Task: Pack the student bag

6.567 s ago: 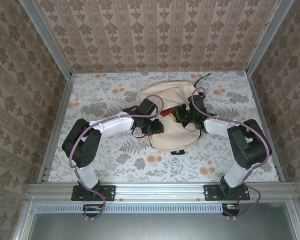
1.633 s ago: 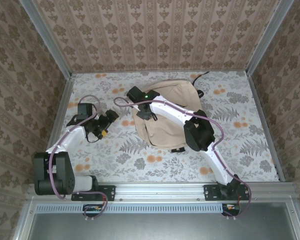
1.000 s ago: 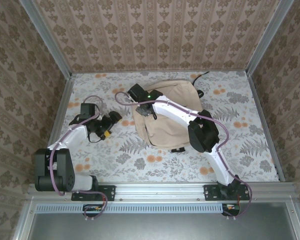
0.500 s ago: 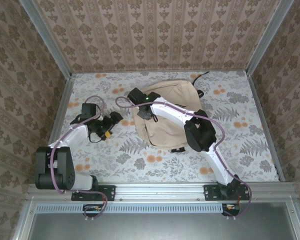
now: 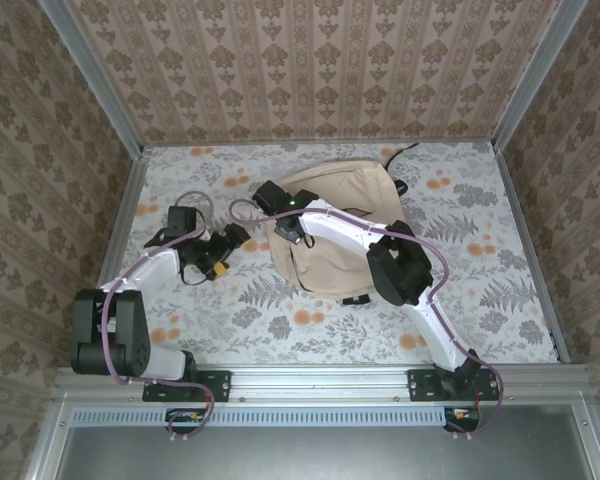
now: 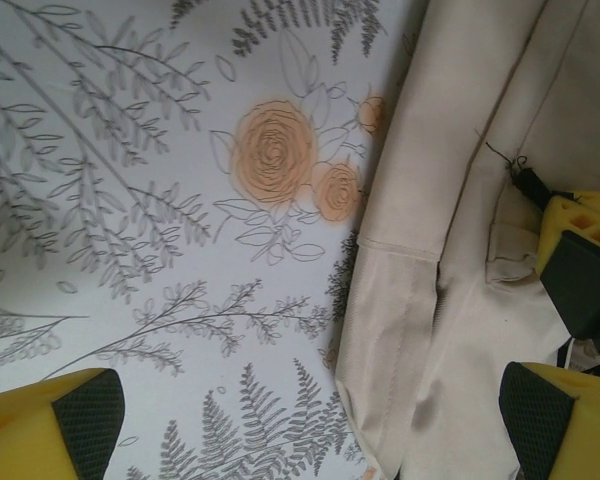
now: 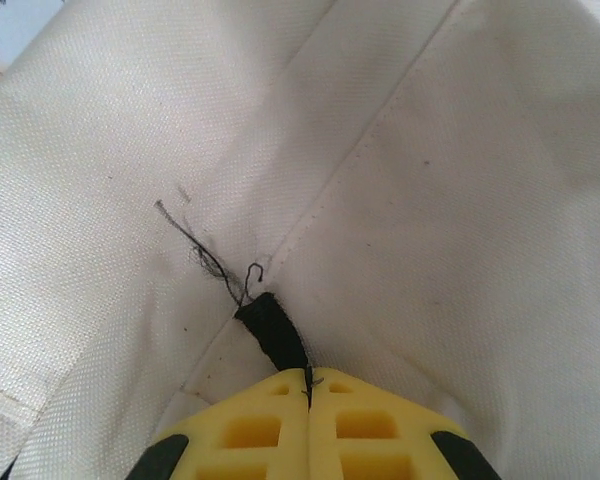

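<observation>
right gripper (image 7: 307, 385) pinches black tab (image 7: 272, 330) on student bag (image 5: 350, 215), probably to tug it; left gripper (image 6: 310, 415) spread wide, empty, alongside.

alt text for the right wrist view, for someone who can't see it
The right gripper, its yellow fingers shut together at the bottom edge, pinches a short black tab sewn at a seam of the cream student bag. Woven fabric spreads behind it, with a loose dark thread beside the tab.

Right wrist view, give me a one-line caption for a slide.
The right gripper, shut on a black tab at a seam of the beige student bag.
</observation>
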